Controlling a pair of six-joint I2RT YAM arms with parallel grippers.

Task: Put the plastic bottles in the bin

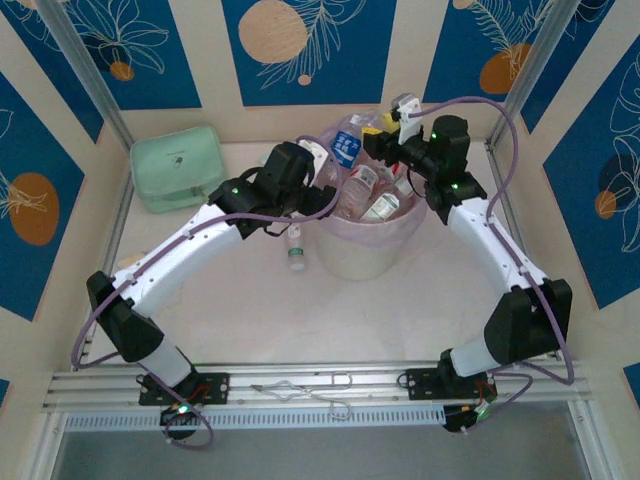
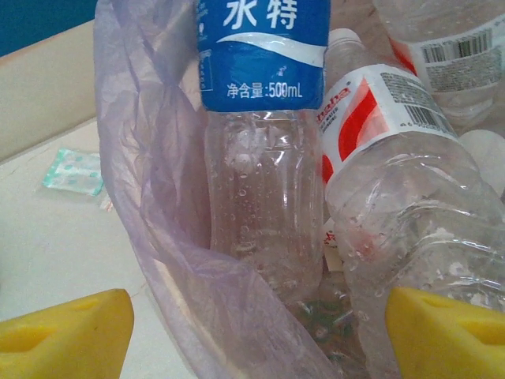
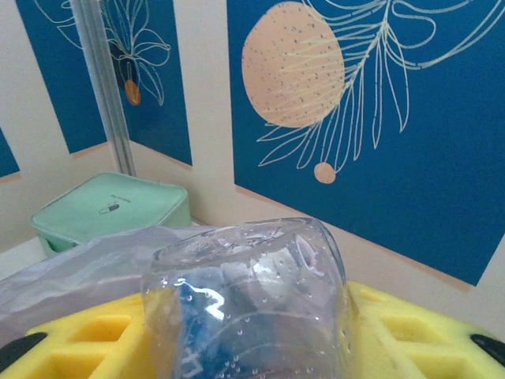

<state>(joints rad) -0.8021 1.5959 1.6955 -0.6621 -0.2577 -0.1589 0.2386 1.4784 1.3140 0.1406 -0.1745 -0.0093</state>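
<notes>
Currently right end effector (image 3: 245, 335) clamps a clear bottle (image 3: 245, 292) above the bin (image 1: 365, 258), best released over its middle; left end effector (image 2: 256, 335) gapes wide.

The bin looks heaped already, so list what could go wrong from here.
Bottles already stand above the rim of the bin; the clear bottle in the right fingers might roll off the pile when released.
The open left fingers straddle the pink bag edge beside the blue-labelled bottle; a push could snag the liner or tip that bottle out.
The bottle on the table beside the bin could get knocked away.
</notes>
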